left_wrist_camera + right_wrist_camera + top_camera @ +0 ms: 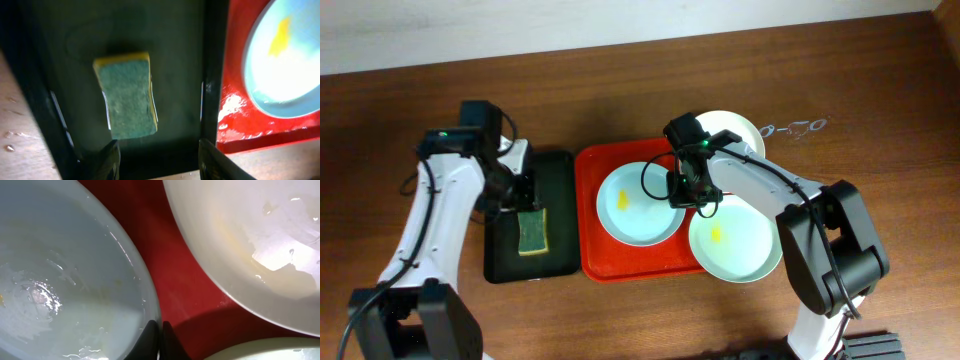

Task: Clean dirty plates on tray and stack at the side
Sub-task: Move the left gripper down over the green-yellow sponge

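The red tray (590,240) holds the pale blue plate (640,205), which has a yellow smear. The pale green plate (735,240), also smeared, overhangs the tray's right edge. The white plate (730,130) lies at the back right, partly under my right arm. My right gripper (688,190) is shut on the blue plate's right rim. In the right wrist view the jaws (160,332) pinch that rim, with the wet blue plate (65,280) at left, the white plate (260,240) at upper right and the green plate (260,352) at the bottom. My left gripper (520,195) is open and empty.
A black tray (505,260) stands left of the red tray and holds a green-and-yellow sponge (532,232). In the left wrist view the sponge (127,95) lies just ahead of the open jaws (160,160). The brown wooden table (880,100) surrounds both trays.
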`<state>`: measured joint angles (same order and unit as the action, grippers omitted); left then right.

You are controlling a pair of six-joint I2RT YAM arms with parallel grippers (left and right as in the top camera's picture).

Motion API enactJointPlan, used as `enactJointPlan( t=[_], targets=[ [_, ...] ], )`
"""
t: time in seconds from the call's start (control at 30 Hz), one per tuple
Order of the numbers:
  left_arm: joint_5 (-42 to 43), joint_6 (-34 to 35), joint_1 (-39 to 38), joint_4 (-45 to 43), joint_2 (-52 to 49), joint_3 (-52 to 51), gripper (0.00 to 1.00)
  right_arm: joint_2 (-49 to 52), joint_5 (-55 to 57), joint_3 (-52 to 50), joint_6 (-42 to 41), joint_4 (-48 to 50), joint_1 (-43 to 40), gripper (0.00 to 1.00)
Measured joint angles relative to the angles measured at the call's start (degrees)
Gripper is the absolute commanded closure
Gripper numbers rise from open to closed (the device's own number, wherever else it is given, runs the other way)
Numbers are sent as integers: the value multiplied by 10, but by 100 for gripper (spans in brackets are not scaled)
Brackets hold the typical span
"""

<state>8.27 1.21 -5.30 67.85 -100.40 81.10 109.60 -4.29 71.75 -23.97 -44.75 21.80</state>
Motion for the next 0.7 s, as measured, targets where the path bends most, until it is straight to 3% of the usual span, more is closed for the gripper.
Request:
enactJointPlan(
  t=[0.33,0.7],
  targets=[
    [-57,64,-29,-89,0,-109,51,0,0,0,0,0,0,96],
    [-103,73,-29,-143,0,-143,45,0,0,0,0,0,0,96]
  ],
)
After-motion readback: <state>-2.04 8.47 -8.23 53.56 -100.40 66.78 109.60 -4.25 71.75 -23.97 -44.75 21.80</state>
